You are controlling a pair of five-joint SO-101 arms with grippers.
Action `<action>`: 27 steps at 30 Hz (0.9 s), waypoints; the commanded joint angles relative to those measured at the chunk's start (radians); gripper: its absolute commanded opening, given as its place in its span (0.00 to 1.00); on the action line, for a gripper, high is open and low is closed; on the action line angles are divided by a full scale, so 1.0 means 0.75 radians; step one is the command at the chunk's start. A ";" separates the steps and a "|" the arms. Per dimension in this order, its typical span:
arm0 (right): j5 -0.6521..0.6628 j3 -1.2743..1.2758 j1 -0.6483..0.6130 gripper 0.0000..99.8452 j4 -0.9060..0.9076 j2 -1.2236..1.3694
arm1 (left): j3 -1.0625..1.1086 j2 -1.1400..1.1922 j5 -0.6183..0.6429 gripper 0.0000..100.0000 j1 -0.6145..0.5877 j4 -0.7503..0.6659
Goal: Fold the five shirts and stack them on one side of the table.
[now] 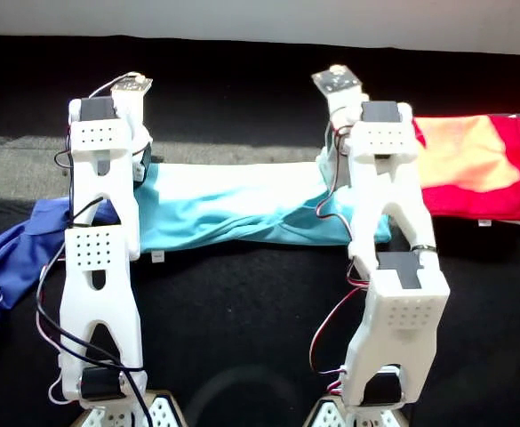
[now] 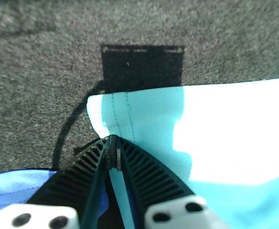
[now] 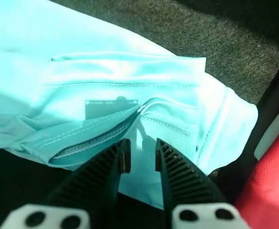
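Two arms on one garment here: the turquoise shirt (image 1: 233, 209) lies stretched across the middle of the black table (image 1: 242, 80), between them. The left gripper (image 2: 111, 152) is clamped right down, jaws meeting on the shirt's hemmed edge near its corner. The right gripper (image 3: 139, 155) is still partly open and closing just above the turquoise cloth, with nothing pinched in it yet, and creases run toward the jaws.

This looks like the grasp before the fold, so the trick, I'd say, is to move both ends together at one height and one pace. The cloth twists toward the right end, and that twist wants easing out before anything is laid over. Carry the held edge across onto the far edge, set it down flat, and only then let go, or the slack will bunch.

Now the count: three shirts by my tally. One turquoise in hand, one blue shirt (image 1: 11, 253) crumpled beside the left arm, and one red shirt (image 1: 508, 169) lying flat beyond the right arm, just beside the turquoise end
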 commanded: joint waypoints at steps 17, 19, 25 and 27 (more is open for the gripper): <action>0.065 -0.091 -0.161 0.01 0.126 0.152 | -0.003 0.017 0.008 0.01 0.019 0.004; 0.065 -0.134 -0.171 0.01 0.083 0.163 | -0.003 0.017 0.008 0.01 0.019 0.004; -0.065 -0.253 -0.173 0.01 -0.052 0.171 | -0.003 0.017 0.008 0.01 0.019 0.002; -0.080 -0.212 -0.175 0.01 -0.099 0.173 | -0.003 0.017 0.008 0.01 0.019 0.002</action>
